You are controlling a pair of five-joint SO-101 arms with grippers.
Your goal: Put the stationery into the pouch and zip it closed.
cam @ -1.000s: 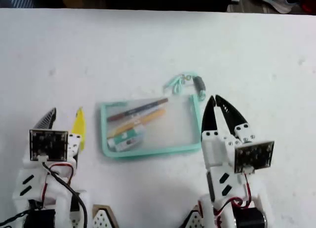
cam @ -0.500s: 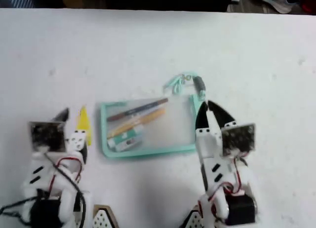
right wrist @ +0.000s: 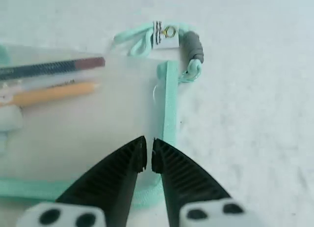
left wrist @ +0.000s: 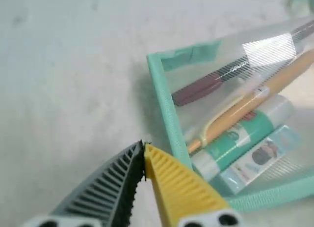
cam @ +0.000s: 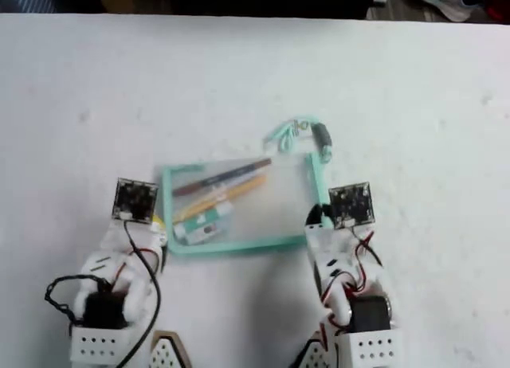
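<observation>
A white, faintly speckled worktop [cam: 398,89] is stretching out under both arms, with the pouch [cam: 239,246] lying flat between them. The stationery is already sitting inside it: a dark maroon pencil [left wrist: 206,87], a smooth yellow pen [left wrist: 255,99], a green-banded glue stick [left wrist: 245,138] and a small flat packet [left wrist: 260,158], all showing through the glossy clear film.

The left pincer [left wrist: 143,151], one ribbed finger grey and the other yellow, is resting pressed together just beside the pouch's mint fabric edge, probably bracing that end. The right pincer [right wrist: 147,151], black and ribbed, is hovering over the clear face near the opposite mint strip, tips almost meeting; whether it is nipping film I cannot tell. A mint cord [right wrist: 142,38] with a grey bead [right wrist: 192,42] is curling off the far corner, probably the zip pull.
</observation>
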